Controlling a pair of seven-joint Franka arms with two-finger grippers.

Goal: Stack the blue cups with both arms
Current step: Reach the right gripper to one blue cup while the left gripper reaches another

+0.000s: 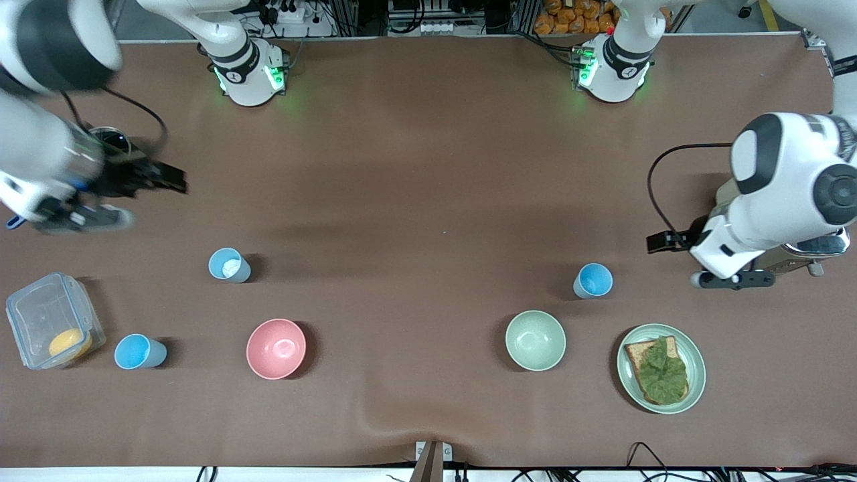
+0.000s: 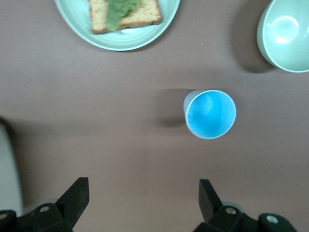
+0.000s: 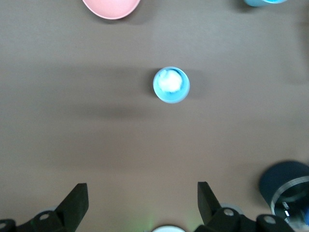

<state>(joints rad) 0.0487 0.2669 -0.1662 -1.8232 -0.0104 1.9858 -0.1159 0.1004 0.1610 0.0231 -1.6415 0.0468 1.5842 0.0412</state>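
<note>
**Across the brown table: three cups apart, both arms high**

On the brown cloth-covered table, nothing stacked yet. Two white jointed arms raised at opposite ends, neither touching anything. Left gripper hanging over bare cloth at the left arm's end, fingers spread wide and empty; right gripper over bare cloth at the right arm's end, likewise spread and empty.

Round pale green plate carrying toast with a lettuce leaf, near the left arm's end. Clear plastic lidded box holding something orange, at the right arm's end. Pink bowl and pale green bowl between them, well apart.

Three small light-blue plastic tumblers, all upright: one beside the green bowl, farther from the front camera; one farther back than the pink bowl, something white showing inside it; one just beside the clear box.

Likely trouble: light, smooth, tapered cups tipping or slipping under an off-centre pinch; the white content blocking a nested fit; arms meeting mid-table during the hand-over.
</note>
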